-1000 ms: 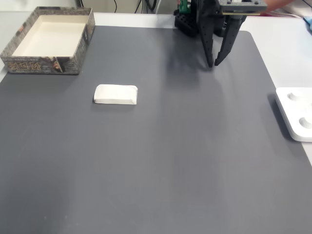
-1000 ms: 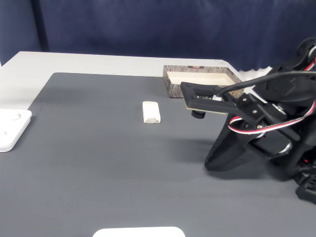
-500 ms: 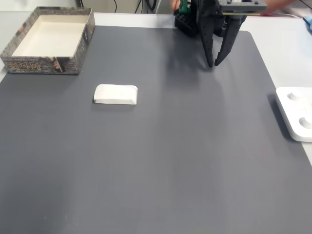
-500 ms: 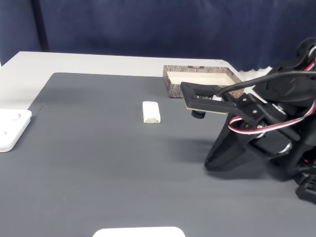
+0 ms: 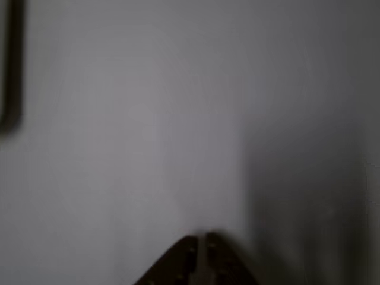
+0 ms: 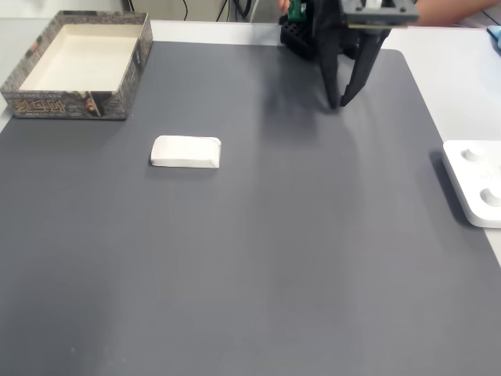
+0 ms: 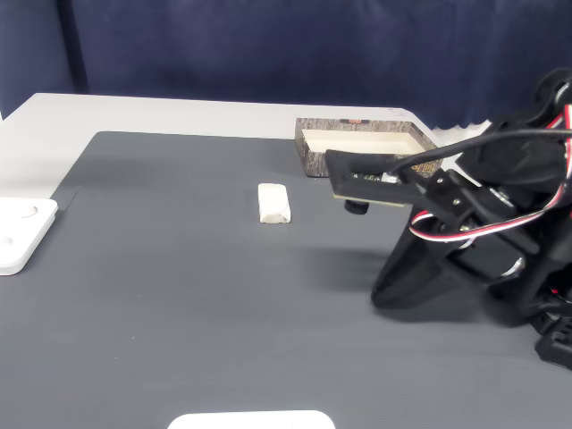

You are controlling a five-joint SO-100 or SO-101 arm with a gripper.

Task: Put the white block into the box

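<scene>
The white block [image 6: 185, 152] lies flat on the dark grey mat, in the mat's left half in a fixed view, and shows small in the other fixed view as the white block [image 7: 274, 204]. The box [image 6: 64, 104] stands at the mat's far left corner, cream inside, also seen as the box [image 7: 315, 161]. My gripper [image 6: 339, 103] hangs at the mat's far edge, well to the right of the block, pointing down. Its tips meet with nothing between them, as the gripper [image 5: 200, 240] shows close above the mat. From the side, my gripper [image 7: 380, 295] hangs just over the mat.
A flat white device [image 6: 476, 183] with round knobs rests at the mat's right edge, seen too as the device [image 7: 20, 232]. Another white object [image 7: 250, 418] pokes in at the near edge. A person's arm [image 6: 450, 6] is behind the robot base.
The wrist has shifted slightly to the left in the fixed view from above. The block and box have stayed where they were.
</scene>
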